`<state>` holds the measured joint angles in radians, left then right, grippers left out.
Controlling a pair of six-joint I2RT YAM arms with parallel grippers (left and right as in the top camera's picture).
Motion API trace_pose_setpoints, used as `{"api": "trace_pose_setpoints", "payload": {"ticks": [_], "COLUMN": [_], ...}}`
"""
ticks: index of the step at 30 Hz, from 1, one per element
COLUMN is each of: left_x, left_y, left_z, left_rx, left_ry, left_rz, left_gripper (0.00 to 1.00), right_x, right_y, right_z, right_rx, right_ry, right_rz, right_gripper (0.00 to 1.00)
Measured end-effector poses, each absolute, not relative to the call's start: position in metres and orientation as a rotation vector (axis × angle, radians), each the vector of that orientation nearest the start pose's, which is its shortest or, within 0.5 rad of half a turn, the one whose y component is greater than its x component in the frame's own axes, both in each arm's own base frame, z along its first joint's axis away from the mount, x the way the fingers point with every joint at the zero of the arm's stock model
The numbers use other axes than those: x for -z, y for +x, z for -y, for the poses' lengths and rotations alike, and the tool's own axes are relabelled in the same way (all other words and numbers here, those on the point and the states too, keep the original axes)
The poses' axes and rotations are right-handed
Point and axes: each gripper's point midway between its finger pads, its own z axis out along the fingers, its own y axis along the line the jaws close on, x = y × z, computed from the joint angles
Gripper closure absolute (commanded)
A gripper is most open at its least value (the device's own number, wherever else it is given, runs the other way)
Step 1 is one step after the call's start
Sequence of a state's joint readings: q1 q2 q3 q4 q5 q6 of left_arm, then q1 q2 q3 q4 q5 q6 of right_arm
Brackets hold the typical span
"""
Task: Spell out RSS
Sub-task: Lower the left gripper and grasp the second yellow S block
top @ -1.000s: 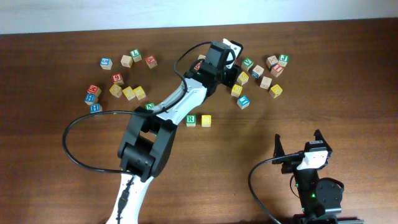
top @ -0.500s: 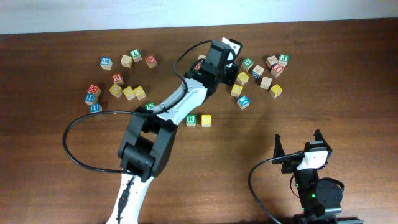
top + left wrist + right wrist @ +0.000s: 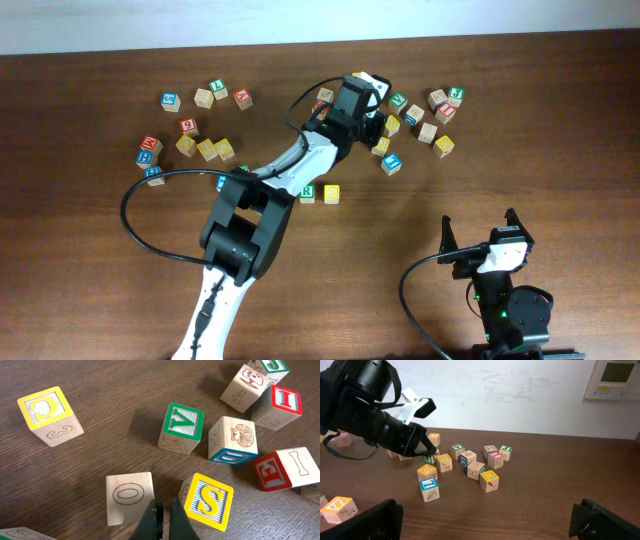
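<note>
A green R cube point(image 3: 307, 192) and a yellow S cube point(image 3: 331, 193) lie side by side at the table's middle; that S cube point(image 3: 338, 508) also shows in the right wrist view. Another yellow S cube point(image 3: 207, 501) lies in the far cluster, just right of my left gripper point(image 3: 162, 519). That gripper is shut on nothing, its tips down between this S cube and a plain cube marked O point(image 3: 130, 497). In the overhead view the left gripper point(image 3: 374, 120) sits beside a yellow cube point(image 3: 391, 125). My right gripper point(image 3: 481, 232) rests open at the near right.
Around the left gripper lie a green V cube point(image 3: 181, 427), a blue-edged shell cube point(image 3: 232, 440), red cubes point(image 3: 277, 467) and a yellow C cube point(image 3: 49, 415). Another group of cubes point(image 3: 200, 148) lies far left. The left arm's cable point(image 3: 150, 225) loops over the table.
The left gripper's jaws have closed, with nothing caught between them. The left arm has shifted slightly and its cable loop moved right. The right arm has not moved.
</note>
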<state>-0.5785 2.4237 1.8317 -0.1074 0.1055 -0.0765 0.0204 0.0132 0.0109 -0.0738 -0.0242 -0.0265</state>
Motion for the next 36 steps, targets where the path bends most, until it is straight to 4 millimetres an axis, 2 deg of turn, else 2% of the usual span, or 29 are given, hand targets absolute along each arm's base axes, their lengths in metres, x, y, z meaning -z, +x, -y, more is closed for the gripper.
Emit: {"api": "trace_pose_setpoints", "payload": {"ticks": [5, 12, 18, 21, 27, 31, 36], "left_x": [-0.045, -0.048, -0.051, -0.052, -0.052, -0.050, -0.050], "left_y": [0.531, 0.551, 0.556, 0.554, 0.533, 0.524, 0.522], "left_z": [0.366, 0.341, 0.334, 0.342, 0.374, 0.382, 0.385], "left_rx": [0.452, 0.244, 0.193, 0.236, 0.462, 0.520, 0.540], "left_ry": [0.620, 0.506, 0.476, 0.497, 0.619, 0.658, 0.669], "left_rz": [-2.210, -2.188, -2.178, -2.171, -2.168, -2.180, -2.179], "left_gripper": [1.00, 1.00, 1.00, 1.00, 1.00, 1.00, 1.00], "right_x": [-0.158, -0.158, -0.158, -0.158, -0.158, -0.158, -0.158], "right_y": [0.246, 0.246, 0.246, 0.246, 0.246, 0.246, 0.246], "right_z": [-0.009, -0.009, -0.009, -0.009, -0.009, -0.009, -0.009], "right_rx": [-0.016, -0.016, -0.016, -0.016, -0.016, -0.016, -0.016], "right_ry": [-0.057, -0.057, -0.057, -0.056, -0.057, -0.057, -0.057], "right_rz": [-1.646, -1.646, -1.646, -1.646, -1.646, -1.646, -1.646], "right_gripper": [0.02, 0.02, 0.02, 0.02, 0.02, 0.02, 0.02]}}
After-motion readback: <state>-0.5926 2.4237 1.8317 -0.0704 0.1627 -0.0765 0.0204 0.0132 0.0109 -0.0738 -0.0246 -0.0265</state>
